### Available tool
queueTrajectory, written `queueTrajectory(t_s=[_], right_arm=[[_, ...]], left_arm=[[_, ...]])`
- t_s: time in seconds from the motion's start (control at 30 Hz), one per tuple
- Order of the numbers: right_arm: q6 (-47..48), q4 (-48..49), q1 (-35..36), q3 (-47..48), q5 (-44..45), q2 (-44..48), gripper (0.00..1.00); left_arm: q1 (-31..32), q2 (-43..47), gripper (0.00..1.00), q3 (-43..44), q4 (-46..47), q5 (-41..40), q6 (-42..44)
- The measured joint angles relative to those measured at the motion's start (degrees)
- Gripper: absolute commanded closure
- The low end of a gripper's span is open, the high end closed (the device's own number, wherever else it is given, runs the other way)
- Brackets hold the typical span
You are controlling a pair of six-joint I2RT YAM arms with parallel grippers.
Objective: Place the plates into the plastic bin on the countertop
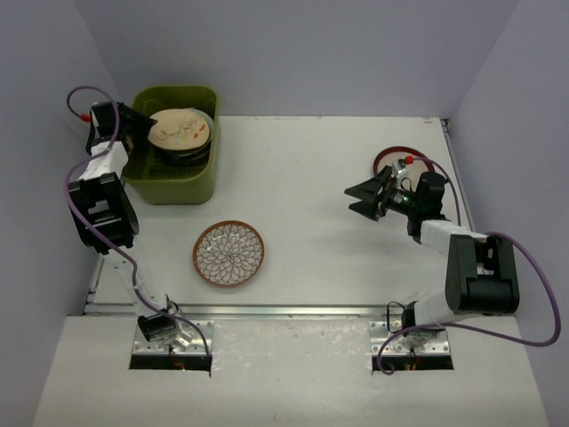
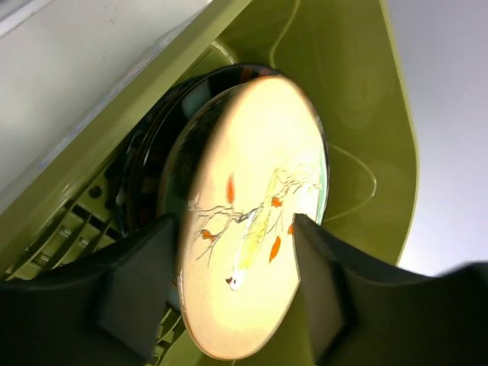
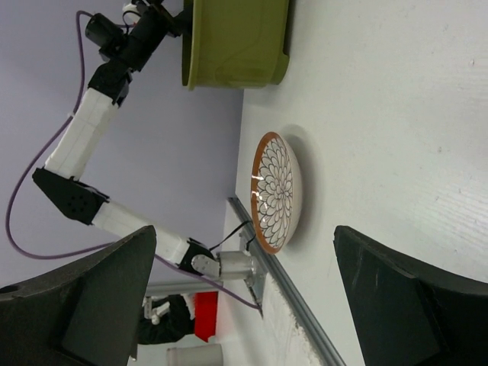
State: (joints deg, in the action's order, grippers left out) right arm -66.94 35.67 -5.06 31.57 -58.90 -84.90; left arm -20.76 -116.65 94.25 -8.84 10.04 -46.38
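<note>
So the olive-green rectangular plastic bin (image 1: 173, 189) (image 2: 358, 114) (image 3: 229, 38) is parked at the far left corner of the flat white surface (image 1: 302, 178) (image 3: 396, 114). Inside it there's a round cream plate with a branch and orange leaf print (image 1: 180, 131) (image 2: 252, 221), lying on top of a stack of dark glossy plates (image 1: 188, 157) (image 2: 149, 164).

The left fingers (image 1: 135, 124) (image 2: 130, 297) hang at the bin's left rim. They're about half open, one on each side of the cream plate in the wrist view. Can't say for sure whether they brush its edge, but they aren't clamped on it.

Out in the open, nearer the front and a bit right of the bin, a round white plate with a dark petal pattern and terracotta rim (image 1: 228, 253) (image 3: 276, 191) lies flat, well apart from the bin. A metal rail (image 1: 267, 310) runs along the near edge.

On the right side, the right fingers (image 1: 360, 189) (image 3: 84, 297) are apart with nothing between them, pointing left. Just behind them, near the far right edge, there's a round red-rimmed plate with a light centre (image 1: 388, 160), partly hidden by the arm.
</note>
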Motion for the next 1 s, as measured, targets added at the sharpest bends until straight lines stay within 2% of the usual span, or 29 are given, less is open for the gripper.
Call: queueTrajectory(t_s=[0.03, 0.07, 0.2, 0.4, 0.6, 0.73, 0.83, 0.9, 1.0], right_arm=[[0.16, -0.23, 0.0, -0.04, 0.11, 0.0, 0.01], [0.6, -0.63, 0.0, -0.06, 0.32, 0.0, 0.01], [2.24, -3.25, 0.22, -0.06, 1.18, -0.02, 0.01], [7.43, -13.25, 1.84, 1.38, 3.37, 0.24, 0.01], [16.32, -25.33, 6.17, 6.22, 9.77, 2.53, 0.01], [18.99, -28.03, 7.63, 7.03, 13.08, 3.45, 0.01], [18.75, -29.71, 6.62, 6.92, 16.67, 3.41, 0.01], [17.43, -29.82, 4.18, 6.33, 18.9, 3.38, 0.01], [13.25, -28.69, -3.87, 4.23, 23.86, 2.03, 0.01]], left_arm=[[0.19, -1.07, 0.02, 2.58, -1.5, -0.26, 0.5], [0.63, -2.7, 0.0, 6.49, -4.42, -1.4, 1.39], [3.59, -7.49, 0.0, 16.84, -10.47, -6.44, 5.12], [7.75, -7.64, 0.0, 15.18, -15.26, -12.04, 8.72], [7.87, -5.23, 0.0, 13.35, -18.26, -16.71, 11.11], [7.55, 3.88, 0.0, 8.89, -19.57, -19.02, 12.28], [7.55, 15.52, 0.0, 5.12, -19.12, -19.37, 12.95], [7.53, 24.75, 0.0, 1.29, -15.84, -18.25, 13.14], [7.55, 39.86, 0.0, -8.62, -10.07, -13.69, 13.12]])
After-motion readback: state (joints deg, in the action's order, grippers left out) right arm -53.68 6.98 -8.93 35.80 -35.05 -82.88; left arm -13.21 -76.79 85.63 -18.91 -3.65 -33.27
